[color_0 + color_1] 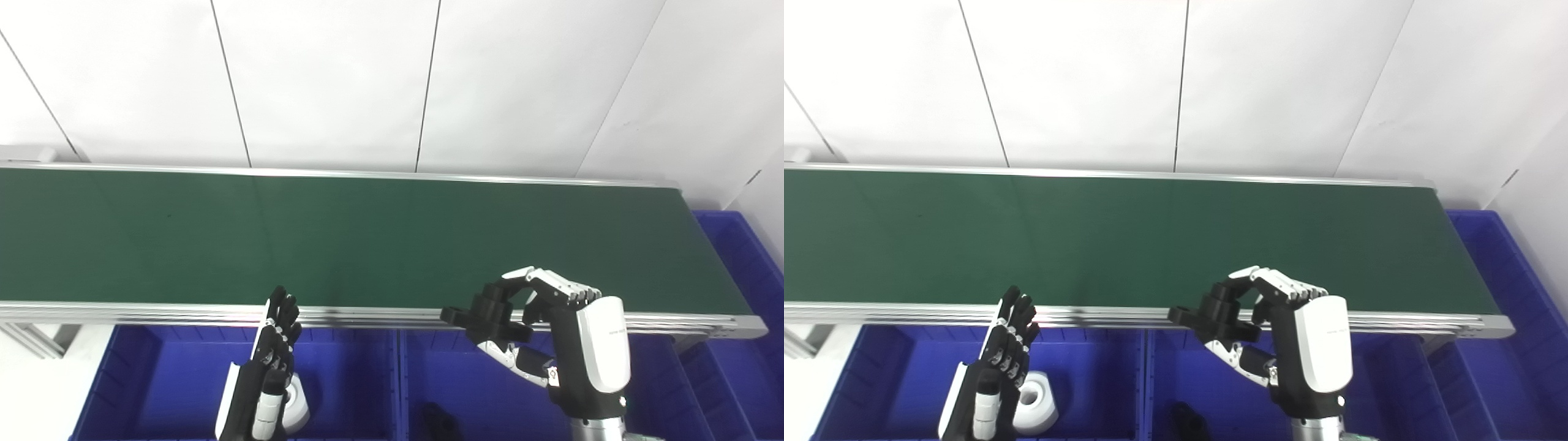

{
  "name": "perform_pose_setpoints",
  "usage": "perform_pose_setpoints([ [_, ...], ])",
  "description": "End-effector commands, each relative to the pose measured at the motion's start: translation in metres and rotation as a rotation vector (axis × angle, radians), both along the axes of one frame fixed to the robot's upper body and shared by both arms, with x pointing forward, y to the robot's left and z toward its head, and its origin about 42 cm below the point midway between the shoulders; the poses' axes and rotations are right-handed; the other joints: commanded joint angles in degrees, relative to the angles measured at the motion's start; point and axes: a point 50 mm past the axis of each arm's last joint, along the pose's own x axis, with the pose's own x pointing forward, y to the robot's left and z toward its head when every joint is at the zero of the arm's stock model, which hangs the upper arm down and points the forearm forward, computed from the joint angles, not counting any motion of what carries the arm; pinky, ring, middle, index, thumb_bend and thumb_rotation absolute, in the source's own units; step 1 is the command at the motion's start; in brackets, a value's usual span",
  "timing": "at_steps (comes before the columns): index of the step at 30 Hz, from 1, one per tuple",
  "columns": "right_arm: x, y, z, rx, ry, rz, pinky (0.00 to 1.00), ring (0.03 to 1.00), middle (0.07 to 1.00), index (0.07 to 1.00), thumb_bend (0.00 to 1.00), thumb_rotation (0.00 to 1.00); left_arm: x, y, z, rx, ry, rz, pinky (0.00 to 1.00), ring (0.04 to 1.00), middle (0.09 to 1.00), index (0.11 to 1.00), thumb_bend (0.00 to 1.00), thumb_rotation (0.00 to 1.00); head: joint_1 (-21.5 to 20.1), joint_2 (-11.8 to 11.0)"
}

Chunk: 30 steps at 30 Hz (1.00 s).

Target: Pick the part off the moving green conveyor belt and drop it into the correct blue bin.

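The green conveyor belt (367, 233) runs left to right and carries no part. My right hand (551, 331) is shut on a black part (490, 315) with flat lugs, held over the belt's near rail and the middle blue bin (490, 392). It also shows in the right eye view (1222, 315). My left hand (269, 373) is open with fingers straight, above the left blue bin (165, 380), which holds a white ring-shaped part (1034, 401).
A dark part (438, 419) lies at the bottom of the middle bin. Another blue bin (744, 257) stands past the belt's right end. The aluminium rail (367, 315) edges the belt in front. White wall panels rise behind.
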Motion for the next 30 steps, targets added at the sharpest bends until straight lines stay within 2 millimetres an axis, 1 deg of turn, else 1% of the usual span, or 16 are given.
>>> perform_pose_setpoints([
  [1,-0.008,0.0,0.018,-0.011,-0.015,0.027,0.18,0.241,0.471,0.486,0.52,0.0,-0.001,0.001,0.015,-0.033,-0.032,-0.003,1.0,0.992,1.0,1.0,0.82,0.91,0.0,0.1],
  [2,-0.01,-0.001,0.02,-0.029,0.002,0.04,0.19,0.253,0.472,0.486,0.52,0.0,-0.001,0.001,0.019,-0.046,-0.033,-0.007,1.0,0.996,1.0,1.0,0.82,0.9,-0.3,1.1],
  [3,-0.012,-0.002,0.02,-0.052,0.022,0.053,0.2,0.267,0.445,0.509,0.52,0.0,-0.001,0.002,0.021,-0.054,-0.034,-0.01,1.0,0.999,1.0,1.0,0.82,0.9,-0.3,1.1],
  [6,-0.015,-0.009,0.008,-0.121,0.125,0.062,0.22,0.288,0.421,0.53,0.51,0.0,-0.001,0.004,0.028,-0.071,-0.037,-0.009,1.0,1.0,1.0,1.0,0.81,0.91,0.0,2.8],
  [7,-0.014,-0.01,0.005,-0.13,0.145,0.059,0.23,0.297,0.422,0.532,0.51,0.0,0.0,0.004,0.03,-0.073,-0.037,-0.008,1.0,1.0,0.999,1.0,0.81,0.9,0.0,2.8],
  [8,-0.009,-0.011,-0.007,-0.143,0.206,0.039,0.23,0.298,0.423,0.532,0.52,0.0,0.001,0.006,0.031,-0.086,-0.036,-0.007,1.0,1.0,0.999,1.0,0.81,0.9,-0.2,3.5],
  [12,0.016,-0.012,-0.055,-0.25,0.425,-0.034,0.24,0.318,0.425,0.535,0.52,0.0,0.004,0.009,0.035,-0.107,-0.036,-0.014,1.0,1.0,0.99,1.0,0.81,0.86,-0.4,3.9],
  [15,0.027,-0.009,-0.073,-0.319,0.522,-0.076,0.23,0.302,0.412,0.534,0.52,0.0,0.006,0.009,0.037,-0.116,-0.037,-0.012,1.0,1.0,0.981,1.0,0.81,0.83,0.1,4.4],
  [17,0.031,-0.007,-0.079,-0.339,0.561,-0.103,0.22,0.298,0.41,0.532,0.52,0.0,0.007,0.01,0.037,-0.114,-0.039,-0.015,1.0,1.0,0.979,1.0,0.82,0.82,0.1,4.4],
  [18,0.032,-0.007,-0.081,-0.346,0.576,-0.115,0.21,0.28,0.447,0.504,0.52,0.0,0.007,0.01,0.037,-0.113,-0.04,-0.016,1.0,1.0,0.98,1.0,0.81,0.81,0.1,4.4],
  [20,0.036,-0.005,-0.087,-0.356,0.601,-0.152,0.19,0.268,0.467,0.49,0.53,0.0,0.007,0.012,0.039,-0.116,-0.038,-0.013,1.0,0.998,0.978,1.0,0.81,0.8,0.1,4.8],
  [21,0.038,-0.004,-0.088,-0.354,0.604,-0.164,0.19,0.269,0.434,0.506,0.52,0.0,0.007,0.013,0.039,-0.116,-0.037,-0.012,1.0,0.995,0.974,1.0,0.81,0.79,0.1,4.8],
  [23,0.039,-0.004,-0.09,-0.35,0.606,-0.176,0.19,0.268,0.465,0.49,0.52,0.0,0.007,0.014,0.039,-0.116,-0.035,-0.013,1.0,0.994,0.974,1.0,0.81,0.78,0.3,4.9],
  [25,0.04,-0.004,-0.09,-0.35,0.607,-0.18,0.21,0.286,0.42,0.515,0.52,0.0,0.007,0.014,0.04,-0.115,-0.034,-0.009,1.0,0.991,0.974,1.0,0.81,0.78,0.3,5.0],
  [28,0.04,-0.004,-0.089,-0.365,0.629,-0.193,0.24,0.316,0.414,0.525,0.52,0.0,0.007,0.014,0.041,-0.109,-0.033,-0.008,1.0,0.987,0.971,1.0,0.81,0.78,0.3,5.0],
  [30,0.039,-0.003,-0.088,-0.382,0.662,-0.198,0.28,0.386,0.437,0.533,0.52,0.01,0.007,0.014,0.042,-0.102,-0.033,-0.012,1.0,0.985,0.969,1.0,0.81,0.78,0.7,5.3],
])
